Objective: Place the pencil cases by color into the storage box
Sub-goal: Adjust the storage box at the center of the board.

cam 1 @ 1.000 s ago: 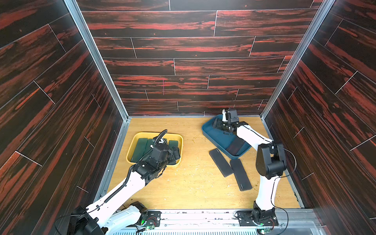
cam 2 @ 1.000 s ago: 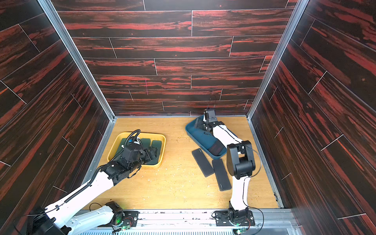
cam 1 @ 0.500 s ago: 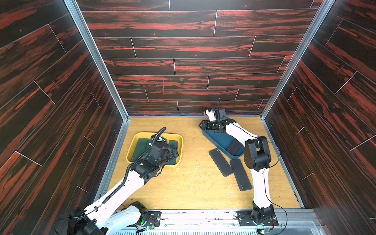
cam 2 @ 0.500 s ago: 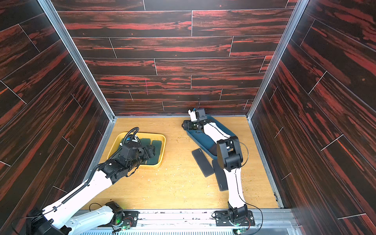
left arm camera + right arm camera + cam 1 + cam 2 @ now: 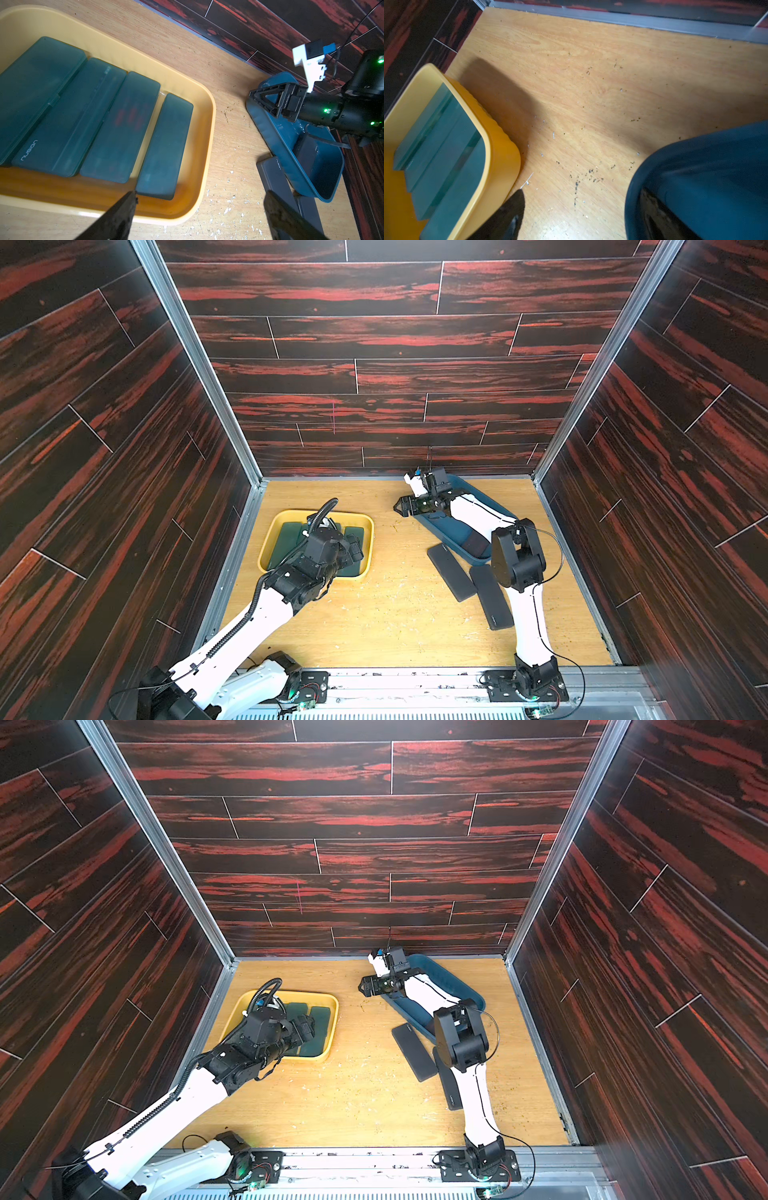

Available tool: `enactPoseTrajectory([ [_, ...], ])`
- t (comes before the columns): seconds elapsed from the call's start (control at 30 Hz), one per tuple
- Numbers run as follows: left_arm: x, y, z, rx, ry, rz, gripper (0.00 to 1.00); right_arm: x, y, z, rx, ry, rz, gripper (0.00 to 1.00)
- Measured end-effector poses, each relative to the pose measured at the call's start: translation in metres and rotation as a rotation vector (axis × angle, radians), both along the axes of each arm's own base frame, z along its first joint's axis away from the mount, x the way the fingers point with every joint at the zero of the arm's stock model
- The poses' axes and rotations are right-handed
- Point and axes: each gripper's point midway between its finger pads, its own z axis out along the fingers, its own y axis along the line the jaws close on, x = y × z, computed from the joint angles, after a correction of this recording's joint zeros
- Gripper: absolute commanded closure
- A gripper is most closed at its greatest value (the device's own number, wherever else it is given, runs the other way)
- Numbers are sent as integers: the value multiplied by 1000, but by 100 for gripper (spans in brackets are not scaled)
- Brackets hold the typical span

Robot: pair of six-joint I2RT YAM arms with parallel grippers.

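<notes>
Swing: right hand [image 5: 401, 507], fingers apart and empty, moved left to the dark blue plastic tray's [image 5: 268, 133] rim. One flat black pencil case [image 5: 473, 543] lay inside; two black cases [image 5: 451, 572] remained on desk [image 5: 395, 614] beside it. Left hand [image 5: 353, 549] open too.

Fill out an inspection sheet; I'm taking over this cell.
Surface: wooden table.
Job's things: four green cases in the yellow tray; one black case in the blue tray; two black cases on the table beside it.
Clutter: dark and pale specks.
Grippers: left gripper open, empty, above the yellow tray; right gripper open, empty, at the blue tray's far end.
Cables: black hose arches over the yellow tray; thin cable loops off the right arm.
Surroundings: dark red wood-grain walls, metal posts.
</notes>
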Motion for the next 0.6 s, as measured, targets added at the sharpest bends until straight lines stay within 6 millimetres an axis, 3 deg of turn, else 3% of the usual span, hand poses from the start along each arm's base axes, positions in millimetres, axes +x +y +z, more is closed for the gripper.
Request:
enactPoseTrajectory([
  [0.23,-1,2,4,-5,-10,4,4,-22,-3,-34,-24,70,42,15],
  [0.4,-2,3,5,-6,-11,5,3,-27,-2,-36,-14,59,67,16],
  [0.6,-2,4,5,-4,-13,4,3,-50,1,-34,-13,62,125,16],
])
